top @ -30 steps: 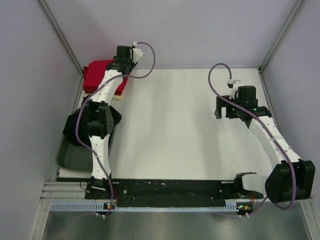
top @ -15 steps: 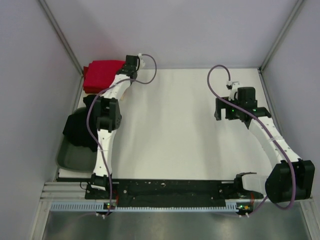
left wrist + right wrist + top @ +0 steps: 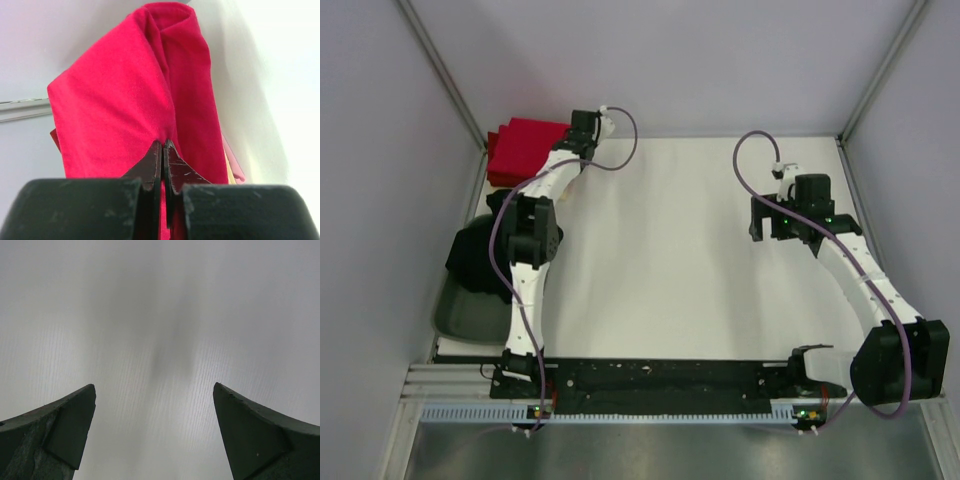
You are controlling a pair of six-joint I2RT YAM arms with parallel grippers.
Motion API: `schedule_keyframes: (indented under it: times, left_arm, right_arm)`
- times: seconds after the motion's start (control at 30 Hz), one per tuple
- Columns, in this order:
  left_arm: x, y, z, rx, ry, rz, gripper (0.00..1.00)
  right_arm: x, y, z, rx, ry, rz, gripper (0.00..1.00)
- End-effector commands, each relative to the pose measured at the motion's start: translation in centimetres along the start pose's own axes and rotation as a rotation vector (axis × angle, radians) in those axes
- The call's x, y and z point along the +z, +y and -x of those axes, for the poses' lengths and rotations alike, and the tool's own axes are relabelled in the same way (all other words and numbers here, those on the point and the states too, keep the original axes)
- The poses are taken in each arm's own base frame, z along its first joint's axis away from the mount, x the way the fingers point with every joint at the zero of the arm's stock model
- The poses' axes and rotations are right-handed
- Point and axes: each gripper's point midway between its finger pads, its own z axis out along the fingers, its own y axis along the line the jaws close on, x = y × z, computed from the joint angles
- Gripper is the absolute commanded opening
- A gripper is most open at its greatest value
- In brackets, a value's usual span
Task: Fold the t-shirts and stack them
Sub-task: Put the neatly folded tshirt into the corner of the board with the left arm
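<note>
Reaching into the far left corner of the table point(image 3: 660, 260), my left tool point(image 3: 163, 146) is hemmed in: side wall point(image 3: 380, 200) to the left, back wall point(image 3: 670, 60) just beyond, little room to swing either way. The wide white middle of the table lies open between the two tools. My right tool point(image 3: 155, 390) hangs over bare table near the right edge, fingers spread wide, holding nothing.

The red t-shirts point(image 3: 525, 148) lie as a folded pile tucked into that far left corner, and my left tool is at the pile's right side, toward the table's middle. From the left wrist the fingers are pressed together, tips meeting, with red cloth filling the view just past them. I cannot tell whether any cloth is caught between the tips.

A cream edge point(image 3: 231, 172) peeps out under the red on the right — most of it is covered. How many shirts make up the pile I cannot count. At the table's left edge a dark heap point(image 3: 475, 262) over a grey-green tray point(image 3: 455, 312) is partly hidden behind my left arm point(image 3: 525, 250).
</note>
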Motion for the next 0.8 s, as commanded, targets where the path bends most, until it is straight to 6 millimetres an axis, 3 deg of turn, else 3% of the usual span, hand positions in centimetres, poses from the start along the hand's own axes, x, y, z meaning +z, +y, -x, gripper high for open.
schedule_keyframes:
  times: [0.0, 0.2, 0.4, 0.43, 0.5, 0.57, 0.77]
  left_arm:
    - [-2.9, 2.4, 3.8, -0.063, -0.121, 0.016, 0.00]
    - [-2.9, 0.1, 3.6, -0.059, -0.130, -0.080, 0.00]
    - [-0.9, -2.0, 1.4, -0.017, -0.049, -0.101, 0.00]
    - [-0.6, -2.1, 1.2, -0.014, -0.042, -0.101, 0.04]
    - [-0.5, -2.2, 1.1, -0.014, -0.040, -0.101, 0.23]
    - [-0.9, -2.3, 1.4, -0.023, -0.049, -0.120, 0.33]
    - [-4.7, -3.0, 3.3, -0.062, -0.123, -0.265, 0.55]
  right_arm:
    - [0.2, 0.0, 0.4, -0.006, -0.018, 0.003, 0.99]
    - [0.3, 0.0, 0.3, -0.009, -0.015, 0.005, 0.99]
    - [0.3, 0.0, 0.3, -0.011, -0.014, 0.007, 0.99]
    - [0.3, -0.1, 0.3, -0.009, -0.014, 0.005, 0.99]
    - [0.2, 0.0, 0.3, -0.011, -0.015, 0.005, 0.99]
    - [0.2, 0.0, 0.3, -0.011, -0.015, 0.005, 0.99]
    - [0.0, 0.0, 0.5, -0.012, -0.026, 0.008, 0.99]
